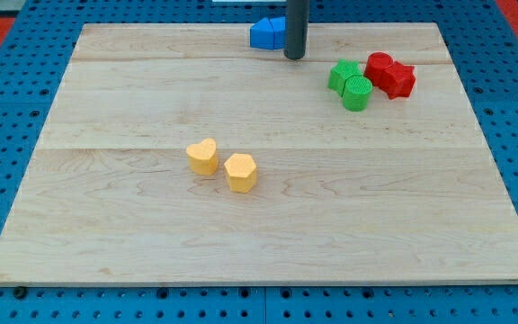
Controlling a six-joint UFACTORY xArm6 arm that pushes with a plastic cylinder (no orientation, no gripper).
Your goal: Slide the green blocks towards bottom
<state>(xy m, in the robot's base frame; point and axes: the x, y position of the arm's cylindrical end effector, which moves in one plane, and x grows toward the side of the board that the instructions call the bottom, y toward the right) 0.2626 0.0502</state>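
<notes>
Two green blocks sit at the view's upper right: a green star-like block (343,75) and a green cylinder (357,93) just below and right of it, touching. My tip (295,57) stands on the board near the view's top centre, to the left of the green blocks with a gap between them. It is right next to a blue block (266,33), on that block's right side.
Two red blocks touch the green pair on its right: a red cylinder (379,66) and a red star-like block (399,80). A yellow heart (202,157) and a yellow hexagon (240,172) lie left of the board's middle. The wooden board (106,216) rests on a blue pegboard.
</notes>
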